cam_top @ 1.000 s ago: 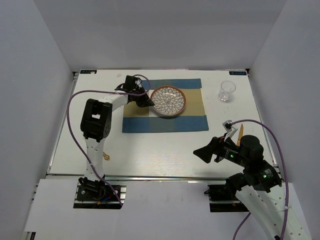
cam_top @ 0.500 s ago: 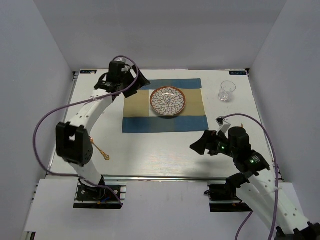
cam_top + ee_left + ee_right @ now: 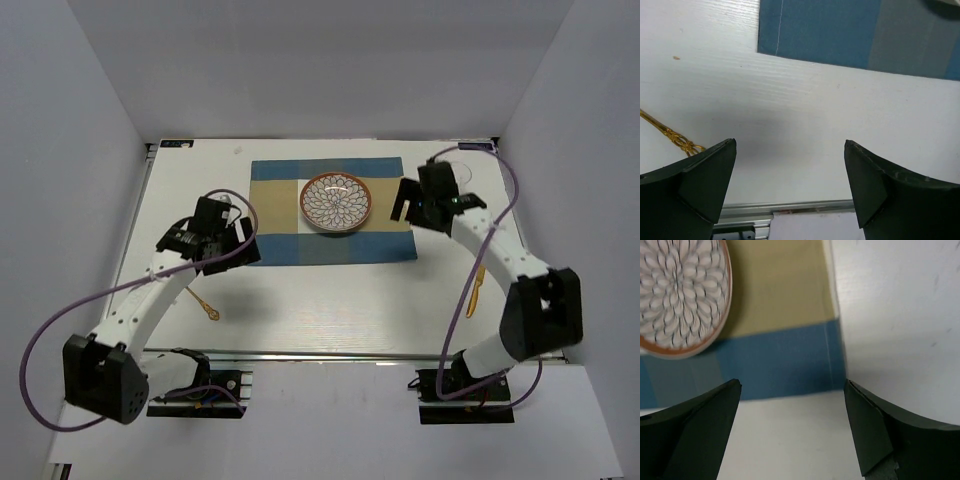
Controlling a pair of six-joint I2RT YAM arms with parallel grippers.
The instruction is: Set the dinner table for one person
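Because the left pincer (image 3: 790,145) and right pincer (image 3: 792,384) gape wide, empty, a low sweep could drag the placemat (image 3: 780,360).

We can read no text in any view. One small corner sticker (image 3: 175,143) and its twin (image 3: 478,146) on the large white rectangular tabletop (image 3: 330,300) carry marks too tiny for us to read.
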